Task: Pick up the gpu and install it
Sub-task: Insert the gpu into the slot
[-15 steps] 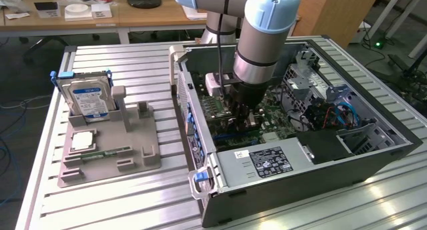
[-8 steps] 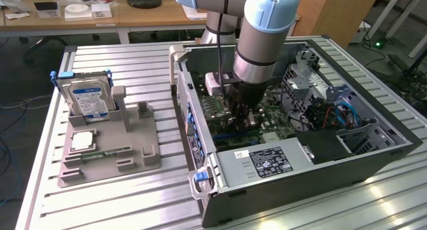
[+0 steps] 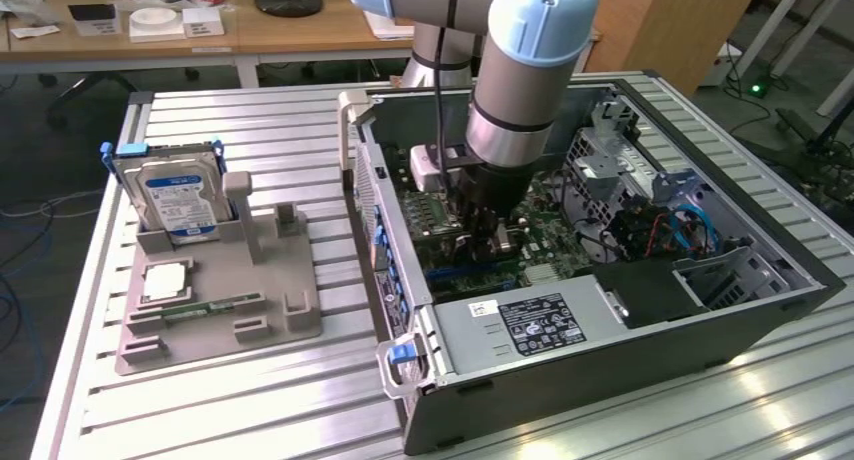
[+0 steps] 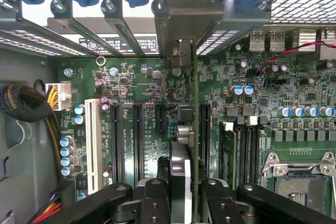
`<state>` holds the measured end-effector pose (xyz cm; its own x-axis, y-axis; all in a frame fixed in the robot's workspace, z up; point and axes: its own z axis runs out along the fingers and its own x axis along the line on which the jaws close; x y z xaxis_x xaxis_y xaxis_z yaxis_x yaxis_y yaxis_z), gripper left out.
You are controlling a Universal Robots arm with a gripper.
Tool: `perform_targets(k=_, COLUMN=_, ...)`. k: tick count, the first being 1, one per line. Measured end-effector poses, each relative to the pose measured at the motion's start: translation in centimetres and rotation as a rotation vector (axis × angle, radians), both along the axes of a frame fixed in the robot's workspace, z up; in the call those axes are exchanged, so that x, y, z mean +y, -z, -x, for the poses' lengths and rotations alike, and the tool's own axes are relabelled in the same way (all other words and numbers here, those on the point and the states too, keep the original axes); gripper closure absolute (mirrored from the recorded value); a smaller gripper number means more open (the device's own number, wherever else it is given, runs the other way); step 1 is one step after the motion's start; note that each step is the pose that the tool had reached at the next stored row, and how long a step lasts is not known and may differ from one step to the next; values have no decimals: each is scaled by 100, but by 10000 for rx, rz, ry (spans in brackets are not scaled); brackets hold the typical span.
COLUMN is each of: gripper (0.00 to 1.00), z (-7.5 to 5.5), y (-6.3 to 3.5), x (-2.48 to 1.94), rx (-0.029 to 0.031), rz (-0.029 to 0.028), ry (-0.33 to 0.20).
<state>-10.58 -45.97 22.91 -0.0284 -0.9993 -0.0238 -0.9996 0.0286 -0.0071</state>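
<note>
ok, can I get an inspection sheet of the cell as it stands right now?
Surface: slotted metal table, with an open computer case lying on it.
Job's things: gpu on edge over the motherboard, among the expansion slots; cannot tell whether it is seated.
Clutter: grey holder beside the case, holding a hard drive upright, plus a memory stick and a chip lying flat.
Grippers: gripper inside the case, shut on the gpu.
Cables: black sleeved bundle with yellow wires; red wire; blue and red leads in the case.
Surroundings: wooden desk behind the table.
</note>
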Motion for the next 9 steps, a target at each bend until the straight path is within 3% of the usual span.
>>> perform_targets(k=9, gripper=72, z=0, y=20, x=0, rx=1, rz=1, ry=0)
